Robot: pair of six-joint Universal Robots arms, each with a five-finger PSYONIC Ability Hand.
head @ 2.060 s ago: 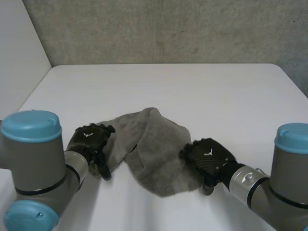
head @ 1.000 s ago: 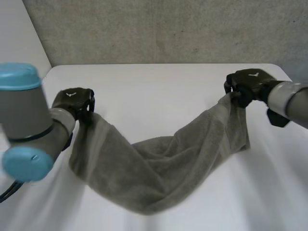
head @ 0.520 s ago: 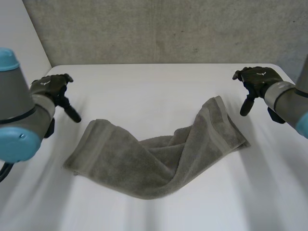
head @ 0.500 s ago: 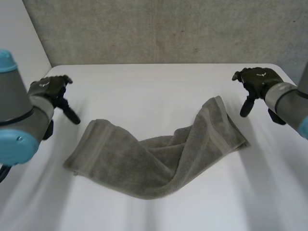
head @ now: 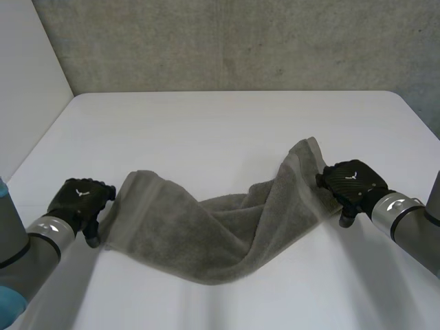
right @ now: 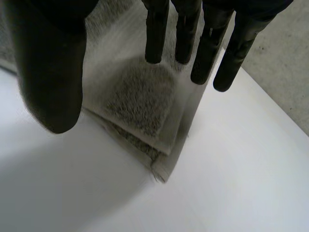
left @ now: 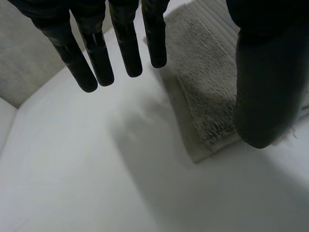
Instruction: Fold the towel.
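A grey-green towel (head: 206, 227) lies stretched across the white table (head: 227, 130), bunched and creased in its middle. My left hand (head: 79, 199) hovers at the towel's left end, by its near corner. In the left wrist view the fingers (left: 125, 48) are straight and the thumb (left: 265, 87) stands over the towel corner (left: 207, 96), with nothing pinched. My right hand (head: 350, 180) is at the towel's right end. In the right wrist view straight fingers (right: 203, 43) and the thumb (right: 50, 63) spread above the doubled corner (right: 140, 101), open and not gripping.
A grey concrete wall (head: 234, 41) runs behind the table's far edge. A pale panel (head: 27, 82) stands along the left side. Bare table surface lies beyond the towel and in front of it.
Both hands held the towel up and spread it, then let it drop. Since half a second ago they have come nearer, to the towel's two ends.
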